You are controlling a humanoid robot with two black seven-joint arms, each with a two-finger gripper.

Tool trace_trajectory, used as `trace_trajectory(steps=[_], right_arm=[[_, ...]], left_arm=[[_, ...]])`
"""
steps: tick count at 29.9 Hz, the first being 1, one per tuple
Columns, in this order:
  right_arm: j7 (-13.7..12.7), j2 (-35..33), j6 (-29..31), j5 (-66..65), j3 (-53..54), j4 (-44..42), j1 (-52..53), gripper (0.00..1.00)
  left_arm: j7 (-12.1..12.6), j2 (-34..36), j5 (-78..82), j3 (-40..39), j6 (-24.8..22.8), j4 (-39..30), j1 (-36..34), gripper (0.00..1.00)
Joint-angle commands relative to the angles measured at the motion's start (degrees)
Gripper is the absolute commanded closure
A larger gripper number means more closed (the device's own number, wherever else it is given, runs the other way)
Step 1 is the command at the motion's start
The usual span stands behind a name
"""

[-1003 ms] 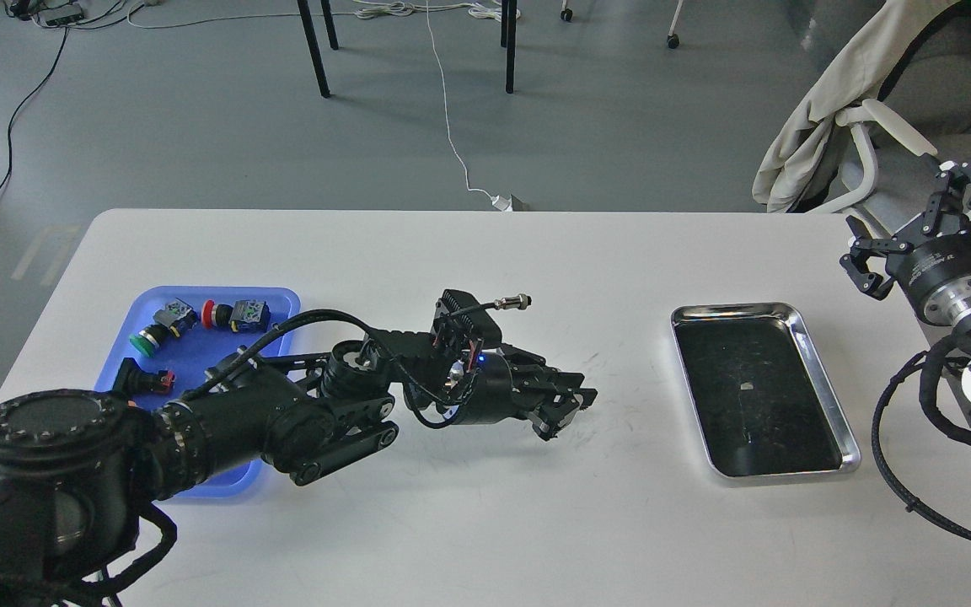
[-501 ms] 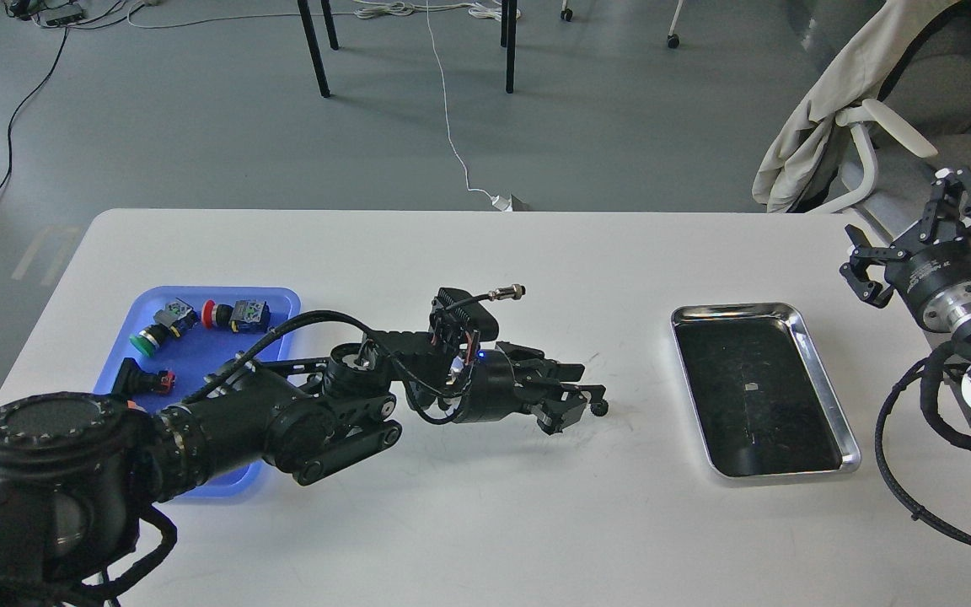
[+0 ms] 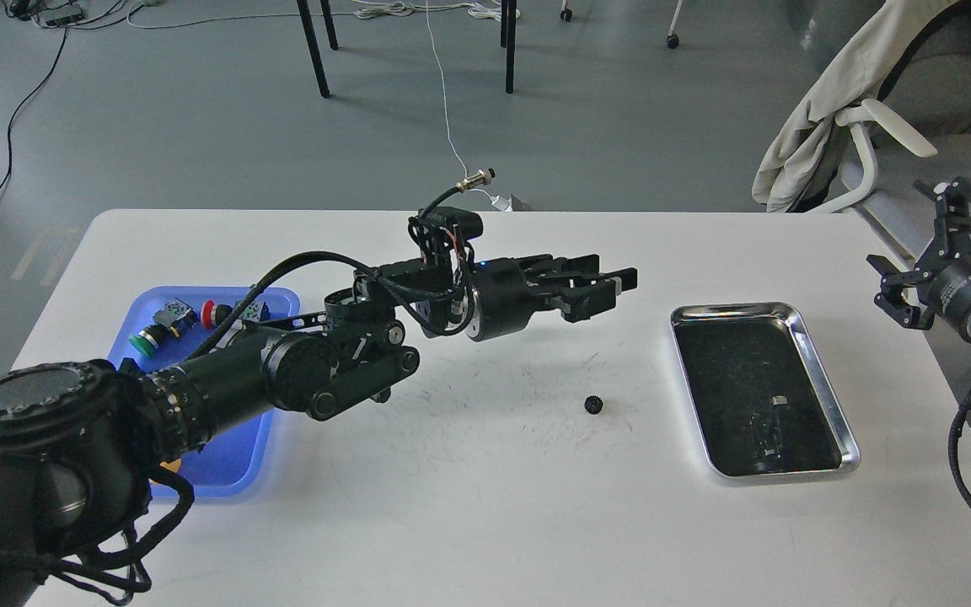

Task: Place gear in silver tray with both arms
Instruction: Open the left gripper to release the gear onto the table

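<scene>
A small black gear [image 3: 593, 404] lies alone on the white table [image 3: 485, 506], left of the silver tray [image 3: 824, 374]. The tray is a shallow shiny metal one with a dark scratched bottom and holds nothing. My left gripper [image 3: 616, 287] is open and empty, raised above the table, up and slightly right of the gear. My right gripper [image 3: 932, 253] is open and empty, held beyond the table's right edge, to the right of the tray.
A blue plastic tray [image 3: 275, 299] at the left holds several push-button switches, partly hidden by my left arm. A chair draped with a beige cloth [image 3: 831, 110] stands behind the table's right end. Table legs and cables lie on the floor beyond.
My left gripper opened and let go of the gear onto the table, then rose up and away from it. My right gripper drifted slightly right.
</scene>
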Motion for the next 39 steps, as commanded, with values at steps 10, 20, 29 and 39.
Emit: trace_trajectory(steps=[10, 20, 29, 39], right_arm=[[0.5, -4.0, 2.6, -12.8, -15.9, 3.4, 13.8, 0.01], [0.5, -3.9, 2.7, -23.1, -19.3, 4.1, 19.4, 0.02], [1.5, -3.9, 3.5, -33.3, -26.3, 7.9, 24.3, 0.02], [8.6, -2.9, 4.1, -52.1, -39.6, 7.8, 32.4, 0.02]], left_arm=[[0.0, 13.9, -25.3, -6.9, 0.4, 0.3, -1.1, 0.02], [0.0, 17.6, -41.6, -6.8, -0.9, 5.8, -0.4, 0.02], [0.0, 20.7, -53.7, -6.8, -3.9, 5.9, 0.2, 0.02], [0.0, 22.7, -66.9, -8.0, -8.7, 5.8, 1.7, 0.02]])
